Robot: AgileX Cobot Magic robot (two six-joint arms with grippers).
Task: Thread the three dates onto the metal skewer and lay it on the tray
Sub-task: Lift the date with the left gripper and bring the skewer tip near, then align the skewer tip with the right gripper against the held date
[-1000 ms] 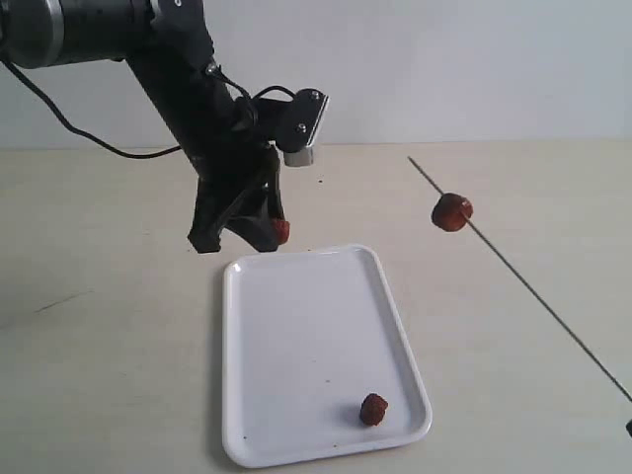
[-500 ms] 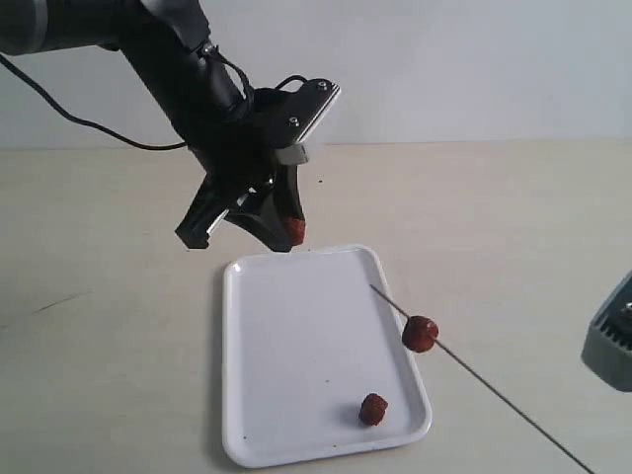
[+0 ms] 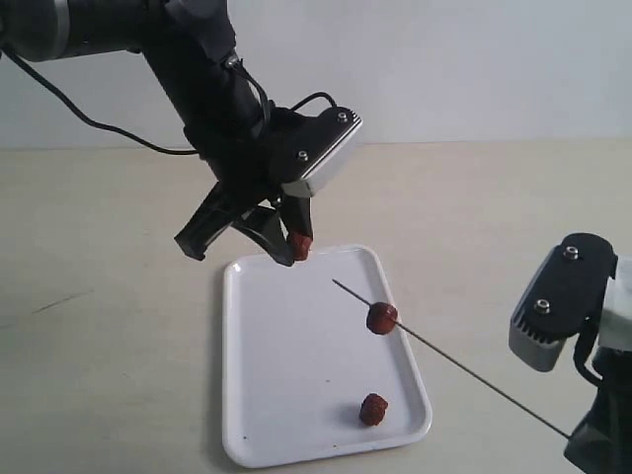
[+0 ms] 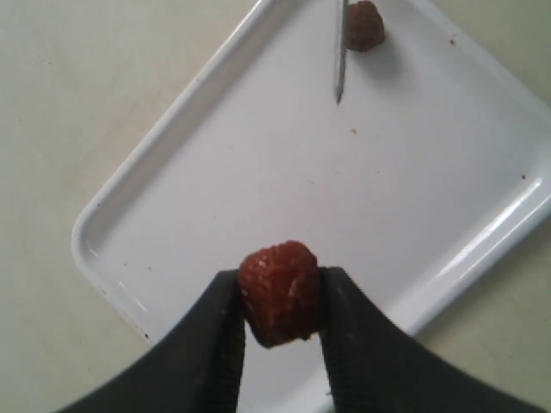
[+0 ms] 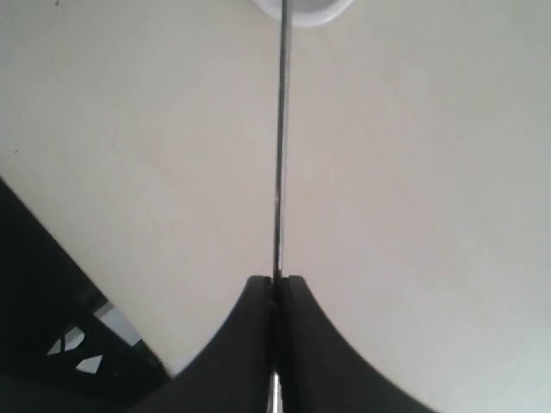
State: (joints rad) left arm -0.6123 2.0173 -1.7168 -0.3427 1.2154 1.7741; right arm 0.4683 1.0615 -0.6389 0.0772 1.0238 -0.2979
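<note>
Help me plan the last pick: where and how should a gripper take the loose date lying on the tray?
Probably pinch the loose date across its middle, on two opposite sides, coming straight down. It is a small roundish lump lying alone on the flat tray, and the low rim nearby would likely hinder a sideways approach.

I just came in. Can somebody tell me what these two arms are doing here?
The right gripper is shut on one end of the metal skewer, whose tip points over the white tray; one date is already threaded on it. The left gripper holds a second date above the tray. The third date lies on the tray, not yet picked up.
</note>
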